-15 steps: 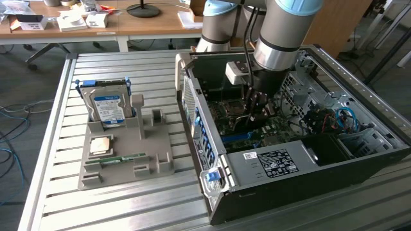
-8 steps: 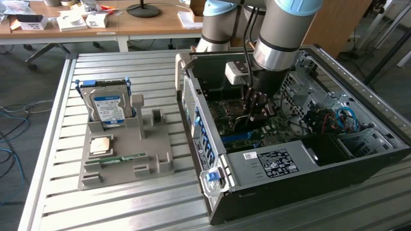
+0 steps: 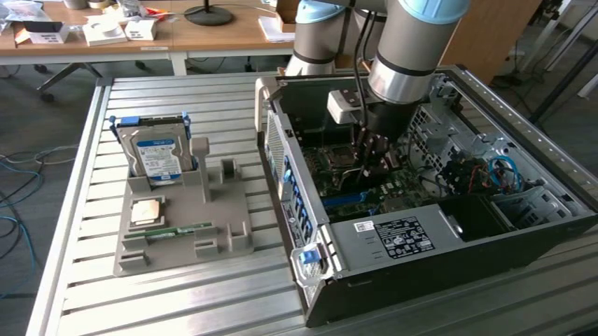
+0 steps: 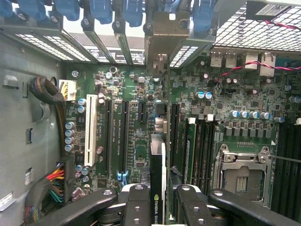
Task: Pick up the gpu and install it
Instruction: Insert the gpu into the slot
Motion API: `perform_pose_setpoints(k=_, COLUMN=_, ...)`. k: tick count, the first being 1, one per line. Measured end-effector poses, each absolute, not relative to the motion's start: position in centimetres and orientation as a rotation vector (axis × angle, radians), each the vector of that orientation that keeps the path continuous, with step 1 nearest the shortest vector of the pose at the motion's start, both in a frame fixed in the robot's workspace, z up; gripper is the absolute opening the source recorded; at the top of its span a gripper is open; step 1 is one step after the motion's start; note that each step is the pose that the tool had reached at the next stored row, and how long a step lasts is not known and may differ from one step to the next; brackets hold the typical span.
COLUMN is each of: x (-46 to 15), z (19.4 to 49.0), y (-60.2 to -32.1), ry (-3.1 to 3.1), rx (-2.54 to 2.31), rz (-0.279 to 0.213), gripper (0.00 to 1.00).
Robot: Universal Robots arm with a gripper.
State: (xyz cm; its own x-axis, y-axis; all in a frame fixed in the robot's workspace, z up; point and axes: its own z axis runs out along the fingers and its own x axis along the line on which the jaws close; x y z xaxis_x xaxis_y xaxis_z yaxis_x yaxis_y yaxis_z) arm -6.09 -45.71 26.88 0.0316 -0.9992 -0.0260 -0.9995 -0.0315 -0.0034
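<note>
The gpu [image 4: 157,179] is a thin dark card seen edge-on, with a white-lettered label on its edge. My gripper [image 4: 162,209] is shut on it, one finger [image 4: 136,207] on each flat side. The card stands upright over the green motherboard [image 4: 131,141], among the dark expansion slots. Its metal bracket [image 4: 162,42] reaches to the row of rear slot openings. In the exterior view, my gripper [image 3: 379,157] is lowered into the open computer case [image 3: 421,238], just above the board.
A white slot [image 4: 91,136] and cable bundles [image 4: 51,183] lie to one side of the card, memory slots and the CPU socket [image 4: 242,174] to the other. On the slatted table, a grey holder [image 3: 187,224] carries a hard drive [image 3: 159,157] and a green memory stick [image 3: 168,231].
</note>
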Motion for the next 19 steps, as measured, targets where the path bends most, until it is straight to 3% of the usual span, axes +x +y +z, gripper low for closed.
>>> perform_pose_setpoints(k=19, x=-6.12, z=26.48, y=-45.71, ry=2.172, rx=-2.241, rz=0.025, gripper=0.26)
